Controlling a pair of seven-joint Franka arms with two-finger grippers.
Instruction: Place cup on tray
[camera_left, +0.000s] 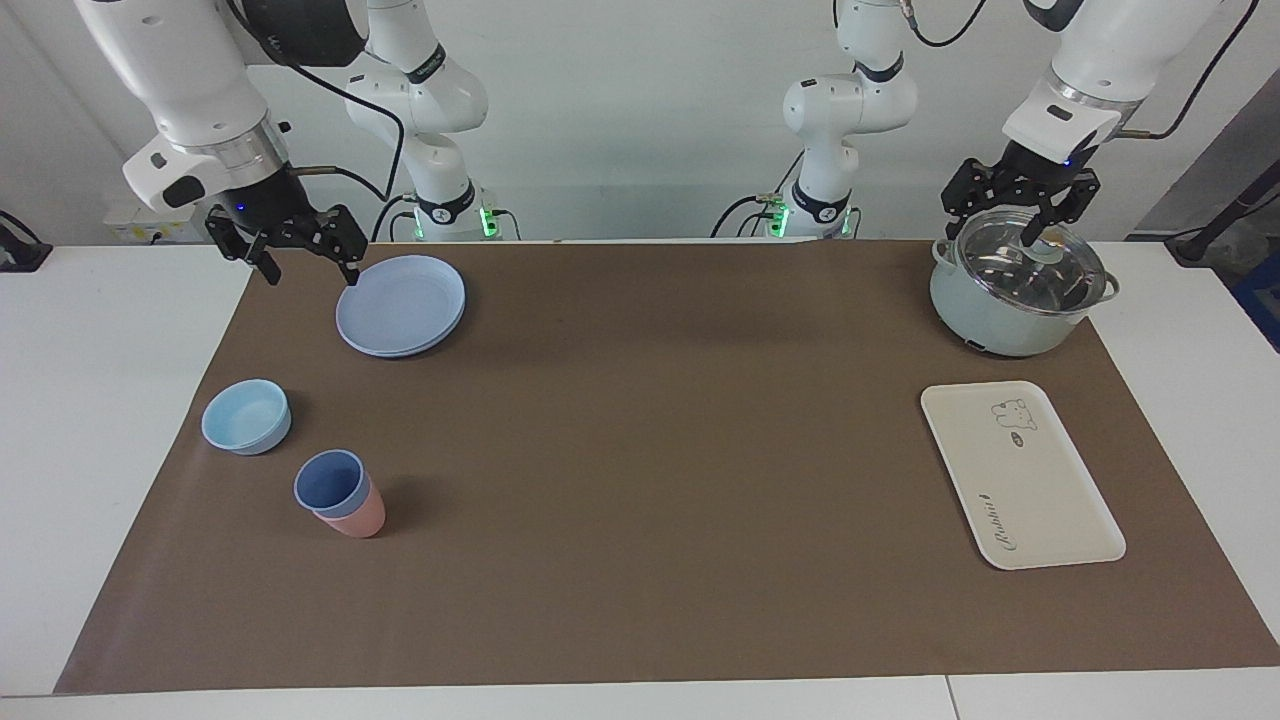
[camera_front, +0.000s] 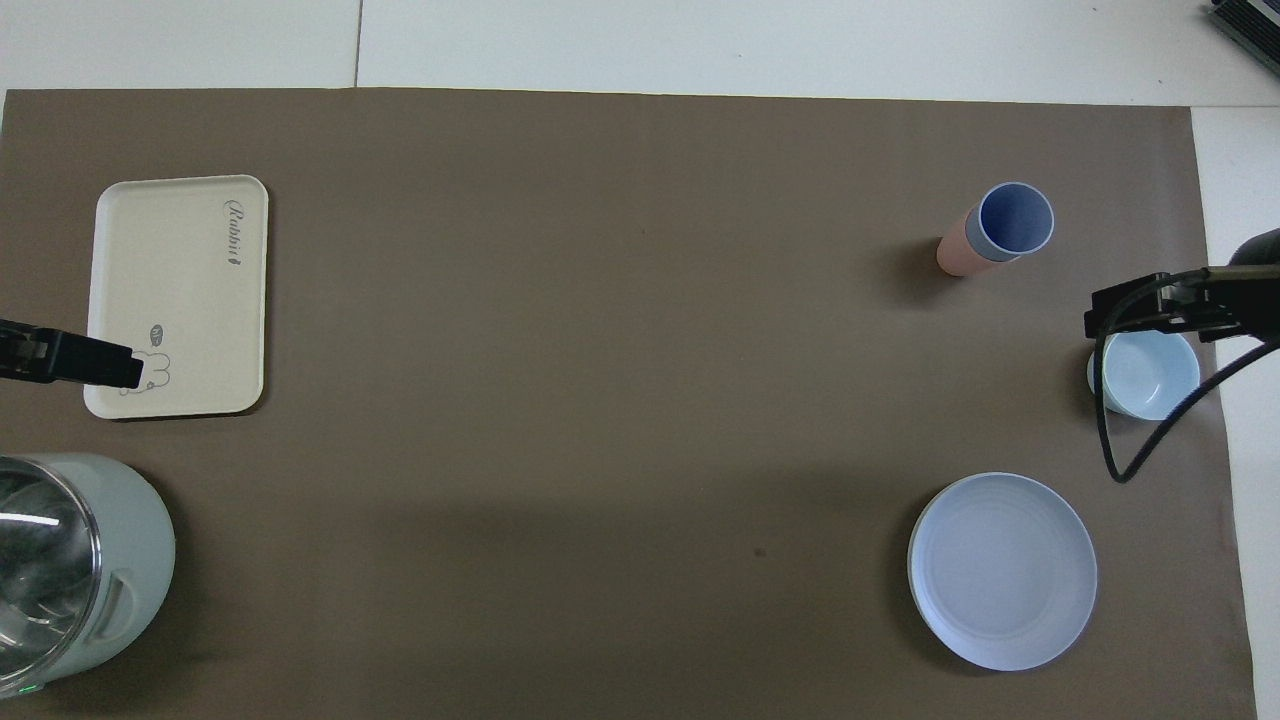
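The periwinkle-blue cup (camera_left: 330, 482) stands nested inside a pink tumbler (camera_left: 358, 516), toward the right arm's end of the mat; it also shows in the overhead view (camera_front: 1015, 220). The cream-white tray (camera_left: 1020, 475) with the bear drawing lies flat and bare toward the left arm's end (camera_front: 180, 295). My right gripper (camera_left: 308, 268) is open and empty, raised near the light-blue bowl. My left gripper (camera_left: 1000, 230) is open and empty, hanging near the tray.
A light-blue low bowl (camera_left: 247, 416) sits beside the cup, nearer to the robots. The pale green pot with a glass lid stands nearer to the robots than the tray. A brown mat (camera_left: 650, 450) covers the table.
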